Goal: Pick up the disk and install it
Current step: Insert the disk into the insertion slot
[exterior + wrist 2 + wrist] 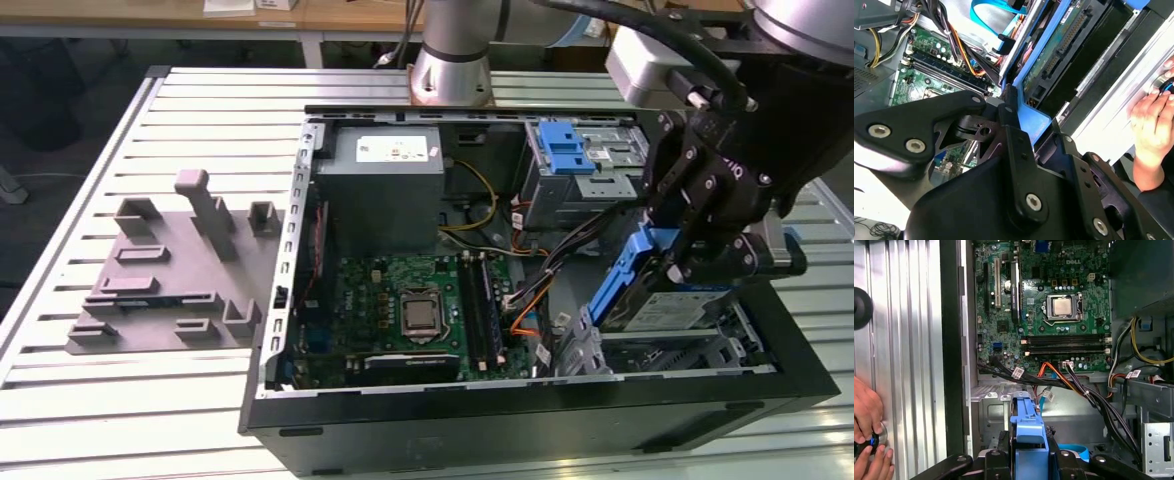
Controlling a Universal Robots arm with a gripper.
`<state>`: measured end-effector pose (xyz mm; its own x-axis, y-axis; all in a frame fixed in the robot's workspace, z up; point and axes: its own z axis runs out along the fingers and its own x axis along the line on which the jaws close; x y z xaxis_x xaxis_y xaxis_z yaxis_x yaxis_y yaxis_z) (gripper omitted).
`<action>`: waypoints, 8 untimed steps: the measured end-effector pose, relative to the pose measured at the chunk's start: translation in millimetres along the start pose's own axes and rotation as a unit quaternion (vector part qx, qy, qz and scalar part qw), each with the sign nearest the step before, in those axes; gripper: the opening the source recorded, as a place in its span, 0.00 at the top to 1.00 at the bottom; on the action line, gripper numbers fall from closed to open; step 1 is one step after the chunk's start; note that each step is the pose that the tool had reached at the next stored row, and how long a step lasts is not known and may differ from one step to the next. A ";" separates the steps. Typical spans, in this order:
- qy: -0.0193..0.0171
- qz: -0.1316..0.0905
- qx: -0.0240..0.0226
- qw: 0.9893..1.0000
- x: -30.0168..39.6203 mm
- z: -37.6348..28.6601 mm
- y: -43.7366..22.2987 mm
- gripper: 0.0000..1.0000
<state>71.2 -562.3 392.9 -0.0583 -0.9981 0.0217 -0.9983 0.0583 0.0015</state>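
Disk sits clamped by its blue carrier in the closed end effector, long axis tilted steeply, lower end just above the drive cage at the case's front corner.

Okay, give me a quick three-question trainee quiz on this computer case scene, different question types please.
1. True or false: the pincer is shut on the disk.
2. The disk is held: A) flat on the table, B) tilted over the drive cage at the exterior view's right, C) on the grey fixture.
3. Fill in: in the first wrist view, a person's hand rests on the slatted ____ beside the case.

Key: 1 true; 2 B; 3 table.
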 end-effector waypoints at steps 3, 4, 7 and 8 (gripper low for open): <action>0.000 0.000 0.000 1.000 0.0 2.4 -0.1 0.64; 0.000 0.000 0.000 1.000 0.0 3.2 -0.1 0.64; 0.000 0.000 0.000 1.000 0.1 5.6 -0.2 0.64; 0.000 0.000 0.000 1.000 0.1 6.4 -0.2 0.64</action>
<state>71.3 -562.5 386.5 -0.0584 -0.9981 0.0215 -0.9983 0.0584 0.0015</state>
